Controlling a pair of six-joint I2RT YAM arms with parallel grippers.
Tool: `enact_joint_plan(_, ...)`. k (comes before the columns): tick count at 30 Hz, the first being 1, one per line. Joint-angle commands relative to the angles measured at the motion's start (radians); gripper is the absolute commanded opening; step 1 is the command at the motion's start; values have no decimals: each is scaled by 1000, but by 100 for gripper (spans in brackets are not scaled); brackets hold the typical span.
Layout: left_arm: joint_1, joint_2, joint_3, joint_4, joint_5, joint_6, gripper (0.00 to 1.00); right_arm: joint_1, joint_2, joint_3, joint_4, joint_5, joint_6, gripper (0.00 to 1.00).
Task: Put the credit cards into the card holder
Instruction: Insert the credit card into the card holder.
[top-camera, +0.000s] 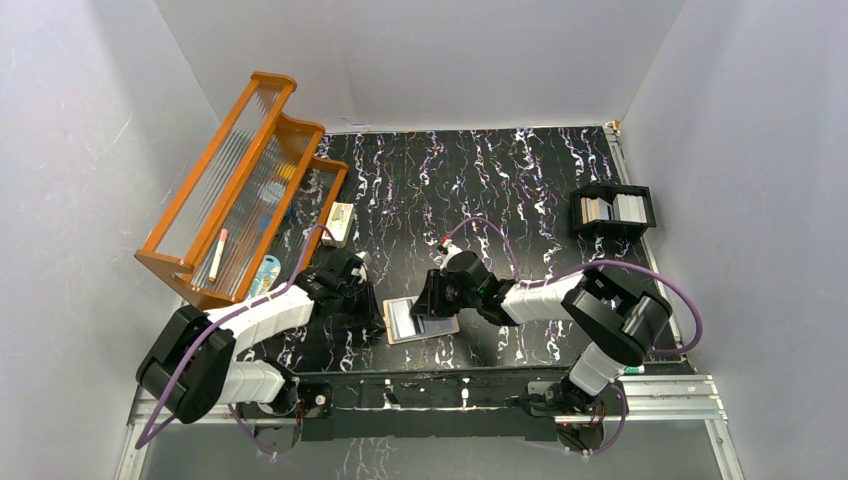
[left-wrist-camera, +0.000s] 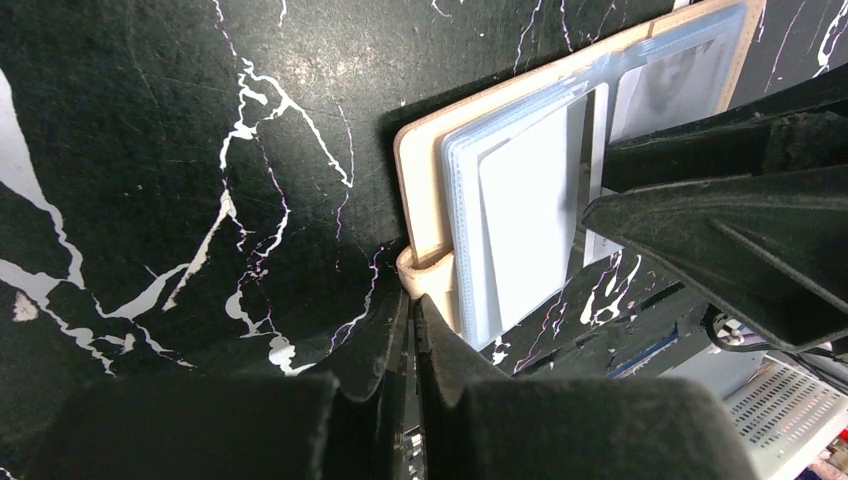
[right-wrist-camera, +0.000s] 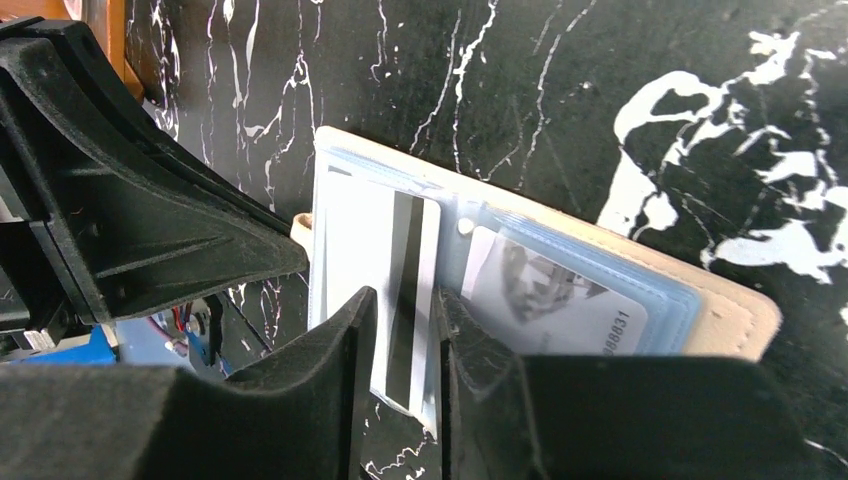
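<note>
Card holder (top-camera: 421, 322) lies open, centre-near. My left gripper (left-wrist-camera: 412, 302) is clenched at its snap tab (left-wrist-camera: 424, 268). My right gripper (right-wrist-camera: 405, 296), fingers narrowly apart, straddles a partly pocketed white credit card (right-wrist-camera: 350, 230); I cannot tell whether it grips.

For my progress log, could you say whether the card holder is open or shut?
Open: the card holder lies spread flat, its clear pockets facing up.

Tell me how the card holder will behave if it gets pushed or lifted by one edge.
Likely floppy: the card holder is a thin cover with layered clear sleeves, so it would probably sag if lifted by an edge. It looks light and lies flat on the smooth table, so a push may well slide it rather than tip it.
</note>
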Motion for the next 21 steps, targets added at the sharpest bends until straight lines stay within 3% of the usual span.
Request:
enact_joint_plan(1,-6,-3,1,6,21,-4,2,27,30,52,4,-13,-15,36)
enact_joint_plan(6,-7,-4,2,7,23,-5,2,50,51,69,11,-14,-6,37)
enact_joint_plan(12,-6,-8,-2,6,22,-8,2,55,2,93,-186,92,29,37)
enact_joint_plan(15,-7,-15,-7,6,22,-11,2,56,-43,104,-278,134,19,44)
enact_joint_plan(21,-8,-15,-9,6,25,-9,1,56,-78,114,-320,120,9,47)
